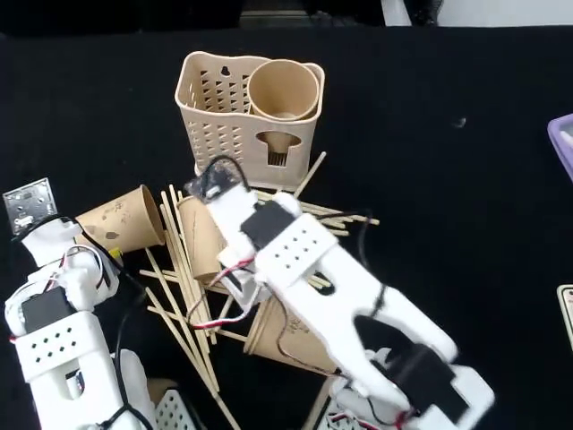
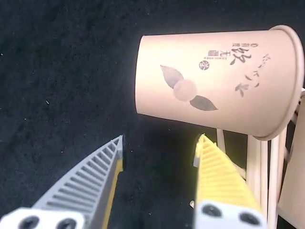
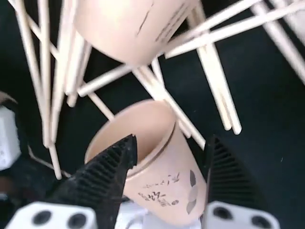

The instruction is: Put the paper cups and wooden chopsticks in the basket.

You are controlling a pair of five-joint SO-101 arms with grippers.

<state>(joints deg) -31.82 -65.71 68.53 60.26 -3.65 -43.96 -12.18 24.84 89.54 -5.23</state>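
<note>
Paper cups are split between basket and table. 1 upright cup [image 1: 283, 90] stands inside the basket [image 1: 215, 125] at the far side of the black table [image 1: 466, 224], and 3 more lie on their sides nearer the arms.

The outer cup [image 1: 125, 218] lies just ahead of the left arm [image 1: 54, 331]. Seen from the left wrist, the left gripper [image 2: 159, 143] hangs just short of that cup's side, its fingers spread wide with nothing between them.

The middle cup [image 1: 201, 240] rests among the wooden chopsticks [image 1: 183, 296], which lie scattered and crossing on the table between the basket's front and the arms. 1 stick reaches up to the basket's front corner.

The near cup [image 1: 285, 340] is partly hidden beneath the right arm [image 1: 340, 287]. Seen from the right wrist, the right gripper [image 3: 170, 143] is opened wide, with the mouth end of that cup lying between its black fingers [image 3: 109, 167]. Whether they touch the cup I cannot tell.
</note>
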